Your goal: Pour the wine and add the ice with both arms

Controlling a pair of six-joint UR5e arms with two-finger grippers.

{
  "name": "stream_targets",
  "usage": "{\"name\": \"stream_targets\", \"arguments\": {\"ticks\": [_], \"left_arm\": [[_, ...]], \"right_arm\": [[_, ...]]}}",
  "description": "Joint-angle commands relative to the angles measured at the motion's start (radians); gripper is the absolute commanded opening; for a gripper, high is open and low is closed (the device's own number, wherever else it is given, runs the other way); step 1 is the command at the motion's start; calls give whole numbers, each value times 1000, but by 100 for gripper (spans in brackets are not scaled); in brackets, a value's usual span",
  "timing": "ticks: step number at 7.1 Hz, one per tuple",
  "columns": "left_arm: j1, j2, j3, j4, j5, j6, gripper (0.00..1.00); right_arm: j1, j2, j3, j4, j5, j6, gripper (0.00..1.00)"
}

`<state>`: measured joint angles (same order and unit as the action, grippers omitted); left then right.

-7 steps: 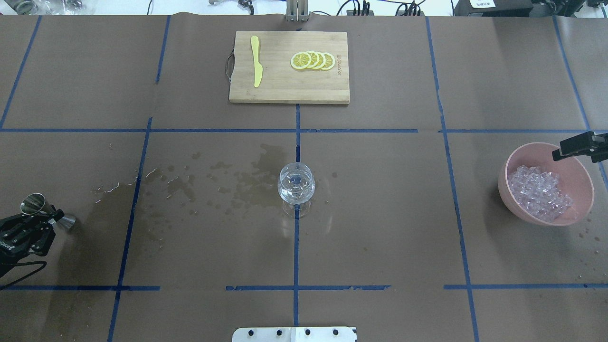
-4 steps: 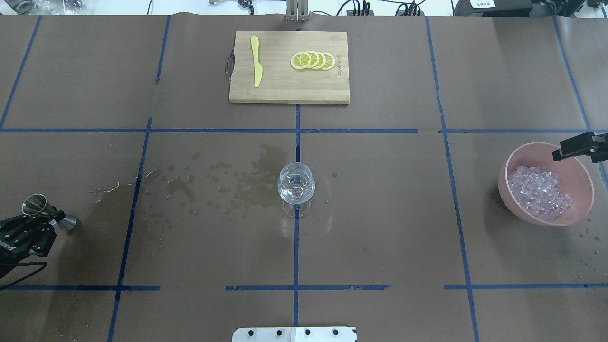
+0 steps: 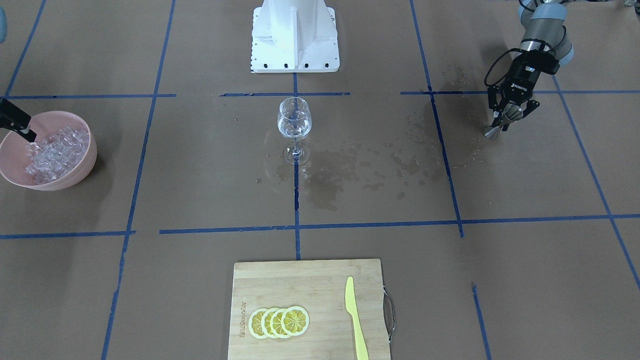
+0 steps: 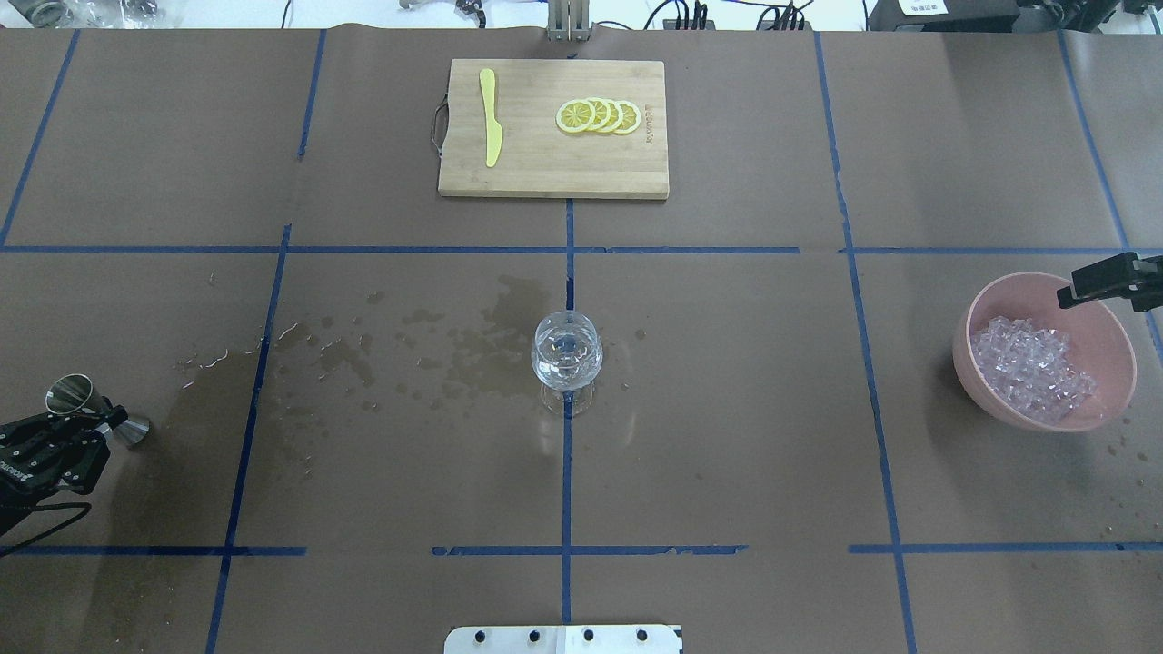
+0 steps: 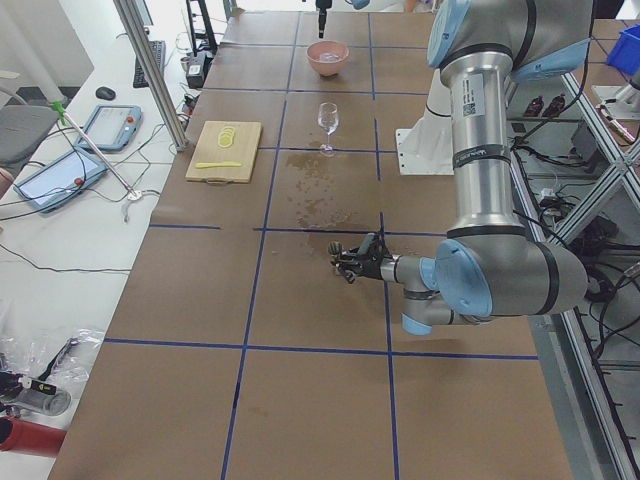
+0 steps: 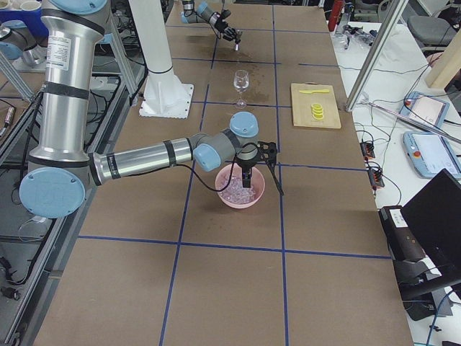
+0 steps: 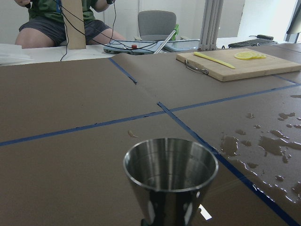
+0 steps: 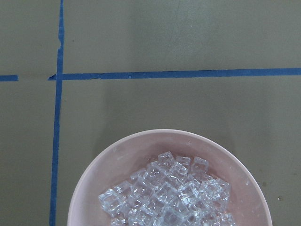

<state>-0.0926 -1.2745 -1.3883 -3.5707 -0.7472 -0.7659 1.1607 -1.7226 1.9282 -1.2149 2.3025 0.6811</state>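
A clear wine glass (image 4: 566, 354) stands at the table's centre and also shows in the front view (image 3: 294, 120); any wine in it is barely visible. My left gripper (image 4: 68, 434) is shut on a steel jigger (image 4: 84, 404) at the table's left edge, tilted just above the paper. In the left wrist view the jigger (image 7: 170, 174) looks empty. The ice (image 4: 1031, 368) is heaped in a pink bowl (image 4: 969, 327) at the far right. My right gripper (image 6: 261, 184) hangs open over the bowl, one finger (image 4: 1099, 280) above its far rim. The right wrist view shows the ice (image 8: 169, 197) below.
A wooden cutting board (image 4: 545, 173) with lemon slices (image 4: 600, 116) and a yellow knife (image 4: 491, 118) lies at the far middle. Dark wet stains (image 4: 454, 345) spread left of the glass. The white pedestal (image 3: 295, 35) stands at the robot's side.
My left gripper with the jigger has barely moved. The right gripper, glass and bowl have not moved.
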Motion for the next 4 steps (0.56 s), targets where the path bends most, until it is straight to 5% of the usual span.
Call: {"name": "stream_targets", "arguments": {"ticks": [1,3,4], "left_arm": [[1,1,0,9,-11,0,70],[-1,12,-3,53,-82,2,96],[-4,35,-20,85,-154,16,99]], "right_arm": [[1,0,0,0,0,0,100],[1,0,0,0,0,0,100],[1,0,0,0,0,0,100]]}}
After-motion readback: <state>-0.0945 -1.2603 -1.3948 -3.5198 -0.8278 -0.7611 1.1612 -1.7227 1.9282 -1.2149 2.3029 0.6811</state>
